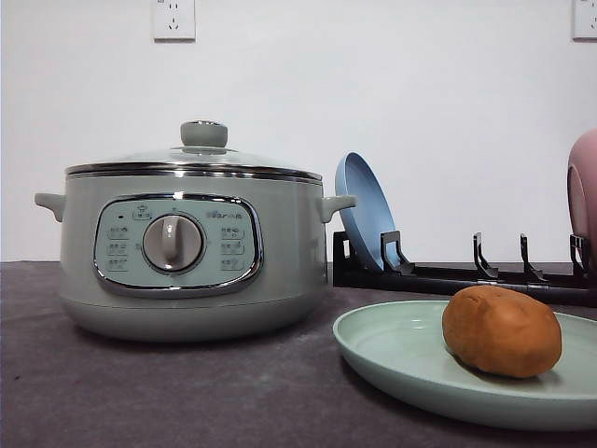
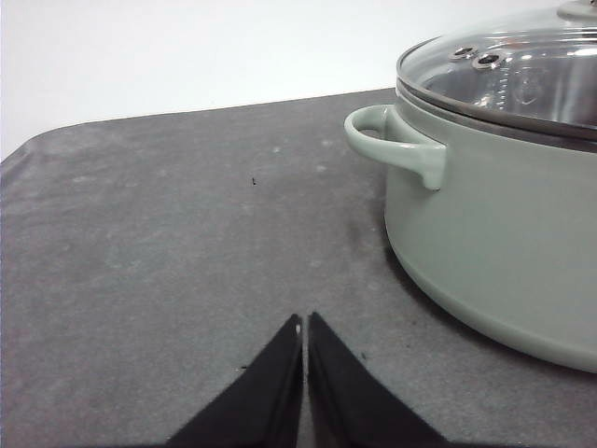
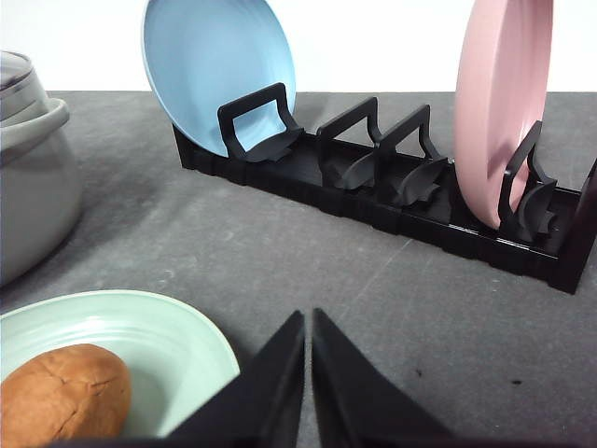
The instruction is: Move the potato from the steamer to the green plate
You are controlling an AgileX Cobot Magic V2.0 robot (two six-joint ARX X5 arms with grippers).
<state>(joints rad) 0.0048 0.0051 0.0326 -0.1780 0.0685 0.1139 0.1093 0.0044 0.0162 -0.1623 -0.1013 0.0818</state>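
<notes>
The orange-brown potato (image 1: 502, 330) lies on the pale green plate (image 1: 401, 355) at the front right of the table; the right wrist view also catches the potato (image 3: 62, 392) on the plate (image 3: 177, 341). The pale-green steamer (image 1: 187, 252) stands left of the plate with its glass lid on. In the left wrist view the steamer (image 2: 504, 233) sits to the right of my left gripper (image 2: 305, 327), which is shut and holds nothing. My right gripper (image 3: 309, 322) is shut and empty, just beside the plate's rim.
A black dish rack (image 1: 448, 275) stands behind the plate, holding an upright blue plate (image 1: 366, 210) and a pink dish (image 1: 584, 191). The rack (image 3: 392, 201) lies ahead of the right gripper. Dark grey table surface (image 2: 168, 243) stretches left of the steamer.
</notes>
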